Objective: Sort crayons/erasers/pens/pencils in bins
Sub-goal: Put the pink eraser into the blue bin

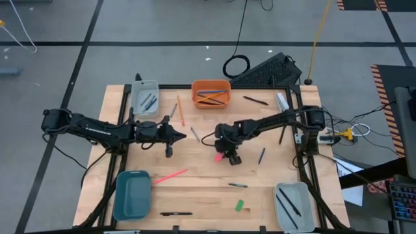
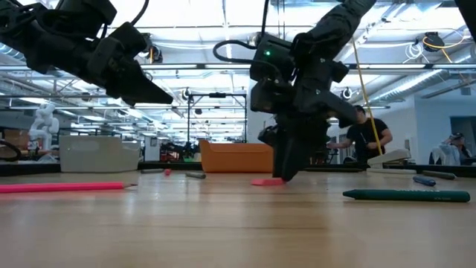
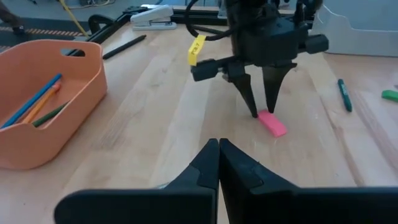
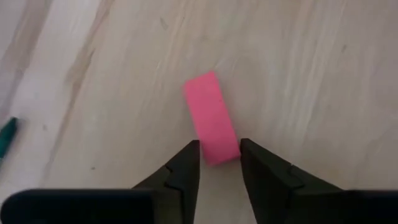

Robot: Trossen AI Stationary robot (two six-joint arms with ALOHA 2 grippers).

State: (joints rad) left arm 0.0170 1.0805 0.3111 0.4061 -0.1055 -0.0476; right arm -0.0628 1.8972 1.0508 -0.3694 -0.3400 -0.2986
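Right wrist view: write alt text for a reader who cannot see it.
The right gripper is down at the wooden table, its two dark fingers open and straddling one end of the pink eraser, which lies flat on the wood. The tip of a green item shows at the picture's edge.

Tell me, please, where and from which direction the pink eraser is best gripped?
Grip the pink eraser across its narrow width, on its two long side faces, coming straight down from above: it lies flat on the table, a low block. The right gripper is placed that way, fingers open astride its near end.
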